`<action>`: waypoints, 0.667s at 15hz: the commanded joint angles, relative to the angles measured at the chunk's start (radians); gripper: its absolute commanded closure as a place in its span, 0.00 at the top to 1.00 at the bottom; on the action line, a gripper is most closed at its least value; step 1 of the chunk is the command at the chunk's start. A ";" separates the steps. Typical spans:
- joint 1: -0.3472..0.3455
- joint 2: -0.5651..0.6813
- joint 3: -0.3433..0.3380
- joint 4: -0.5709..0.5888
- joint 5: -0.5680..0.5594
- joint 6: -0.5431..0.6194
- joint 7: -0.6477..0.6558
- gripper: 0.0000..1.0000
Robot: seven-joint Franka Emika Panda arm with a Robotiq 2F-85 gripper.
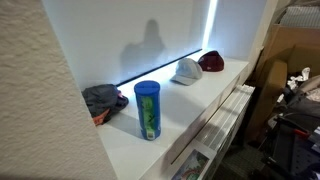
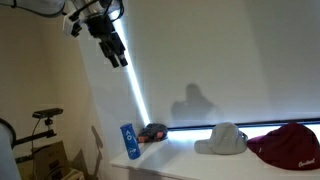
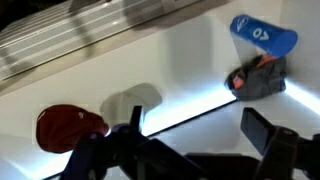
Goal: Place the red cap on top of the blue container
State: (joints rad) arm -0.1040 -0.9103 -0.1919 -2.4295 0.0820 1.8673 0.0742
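The red cap (image 1: 211, 61) lies at the far end of the white shelf (image 1: 190, 100); it also shows in an exterior view (image 2: 290, 146) and in the wrist view (image 3: 68, 127). The blue container (image 1: 147, 110) stands upright near the other end, seen too in an exterior view (image 2: 130, 141) and in the wrist view (image 3: 263, 32). My gripper (image 2: 118, 55) hangs high above the shelf, well apart from both. In the wrist view its fingers (image 3: 195, 128) are spread wide with nothing between them.
A white cap (image 1: 186, 71) lies next to the red cap. A dark grey cap with orange trim (image 1: 103, 100) lies beside the blue container. A lit strip runs along the wall behind the shelf. Boxes and clutter (image 1: 290, 80) stand beyond the shelf's end.
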 commanded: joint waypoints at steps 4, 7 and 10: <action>-0.061 0.152 -0.095 0.187 0.049 -0.053 -0.010 1.00; -0.089 0.191 -0.052 0.194 -0.013 -0.066 0.014 1.00; -0.131 0.320 -0.009 0.187 -0.097 0.138 0.120 1.00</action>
State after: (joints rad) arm -0.1700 -0.7105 -0.2520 -2.2332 0.0333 1.8494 0.1356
